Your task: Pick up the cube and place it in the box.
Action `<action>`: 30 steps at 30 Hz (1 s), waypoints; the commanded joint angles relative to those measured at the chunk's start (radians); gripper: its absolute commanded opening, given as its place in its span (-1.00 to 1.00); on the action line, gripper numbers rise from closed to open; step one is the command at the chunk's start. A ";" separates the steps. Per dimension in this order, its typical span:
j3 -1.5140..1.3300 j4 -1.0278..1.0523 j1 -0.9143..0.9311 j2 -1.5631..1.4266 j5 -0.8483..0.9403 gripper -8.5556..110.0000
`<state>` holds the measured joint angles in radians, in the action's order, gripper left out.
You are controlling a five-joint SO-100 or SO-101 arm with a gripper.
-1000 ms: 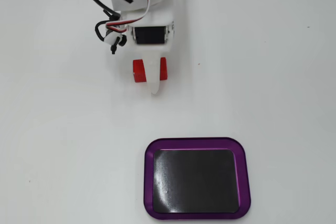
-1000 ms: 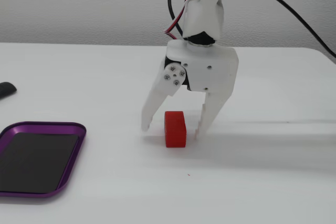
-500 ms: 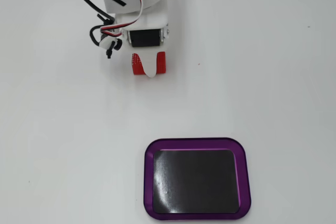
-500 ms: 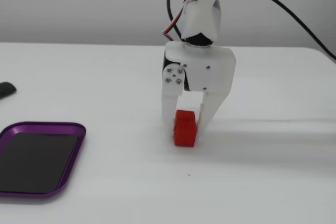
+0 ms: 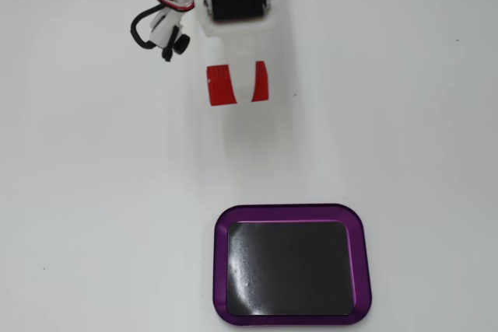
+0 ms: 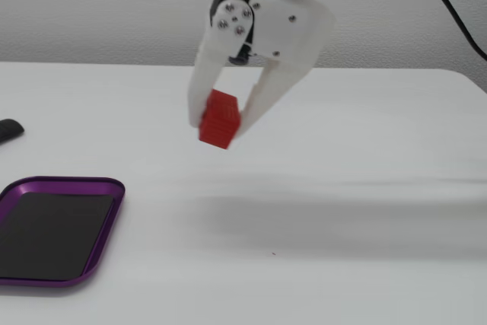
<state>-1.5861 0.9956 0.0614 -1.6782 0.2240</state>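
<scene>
1. One fixed view looks straight down on the white desk (image 5: 93,192) from above, with the arm entering at the top edge and the box (image 5: 292,215) near the bottom.
2. The other fixed view stands raised at the desk's side, looking down at a slant across it toward a pale wall (image 6: 99,5), fairly close.
3. Both fixed views share the gripper (image 6: 215,129), the cube (image 6: 219,118) and the box, which is cut at the left edge in the side view.
</scene>
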 commanded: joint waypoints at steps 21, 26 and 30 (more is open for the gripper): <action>0.460 -0.463 -0.069 0.548 0.129 -0.86; 0.531 -0.463 -0.071 0.598 0.129 -0.86; 0.529 -0.463 -0.071 0.600 0.129 -0.86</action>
<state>-1.1029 0.5308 -0.0046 -1.0538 0.3451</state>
